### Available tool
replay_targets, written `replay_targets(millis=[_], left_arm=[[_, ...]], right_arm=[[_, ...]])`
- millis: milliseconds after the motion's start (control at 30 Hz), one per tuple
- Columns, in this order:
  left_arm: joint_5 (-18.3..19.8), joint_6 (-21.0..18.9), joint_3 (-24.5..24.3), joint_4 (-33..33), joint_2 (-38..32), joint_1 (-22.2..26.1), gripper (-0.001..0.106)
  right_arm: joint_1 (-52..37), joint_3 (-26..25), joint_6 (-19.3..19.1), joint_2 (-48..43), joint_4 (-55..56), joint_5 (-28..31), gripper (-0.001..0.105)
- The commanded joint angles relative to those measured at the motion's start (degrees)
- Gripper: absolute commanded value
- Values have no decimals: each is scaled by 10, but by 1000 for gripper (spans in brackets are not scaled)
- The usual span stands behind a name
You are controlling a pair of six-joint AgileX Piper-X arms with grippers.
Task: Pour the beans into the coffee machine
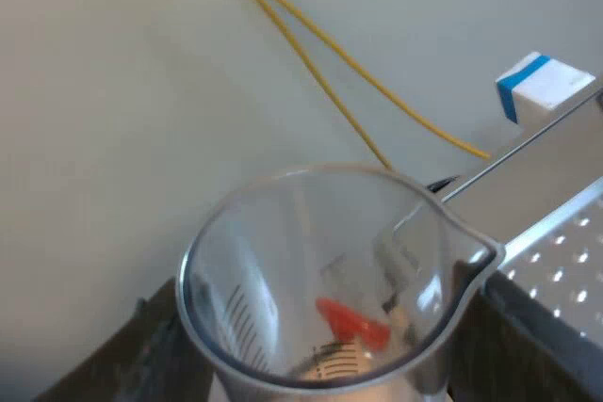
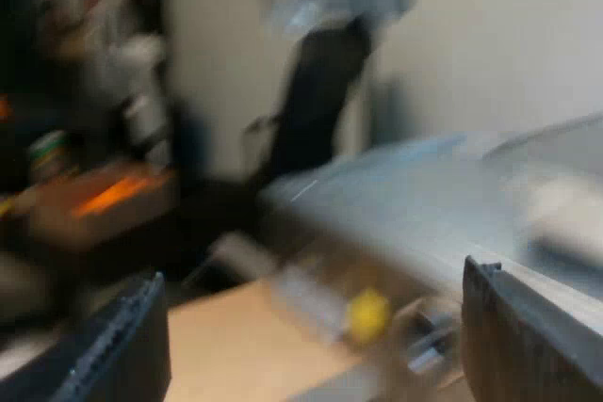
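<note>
Two dark fingers of my left claw (image 1: pixel 344 341) were clamped on the measuring glass (image 1: pixel 283 261), its spout just beside the espresso machine (image 1: pixel 565 251); something red (image 1: pixel 353 320) showed through its wall. My right claw (image 2: pixel 316 345) stood apart, gripping nothing, above the tan tabletop (image 2: pixel 236 345).

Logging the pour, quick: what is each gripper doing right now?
Left gripper: closed on the measuring glass.
Right gripper: open, holding nothing.
</note>
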Motion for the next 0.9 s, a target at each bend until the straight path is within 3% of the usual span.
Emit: replay_targets(millis=[33,267,333,367,400,500,533,600,900], left_arm=[[15,-24,42,-13,-36,29,21],[22,-34,214,-81,-132,76,21],[28,-38,225,-85,-142,79,21],[35,-42,252,-95,-154,84,21],[41,-46,319,-124,-187,99,21],[44,-76,384,-143,-212,120,21],[61,-89,408,-150,-218,130,21],[90,-108,441,-165,-222,145,21],[92,-148,552,-263,-224,178,21]], right_arm=[[42,-7,-7,5,30,15,67],[131,-1,1,34,31,89,67],[139,3,3,41,29,100,67],[150,10,4,51,28,108,67],[168,21,14,69,24,121,67],[181,37,26,92,-5,135,67],[184,43,28,102,-23,139,67],[186,49,40,116,-43,144,67],[186,53,55,194,-105,144,67]])
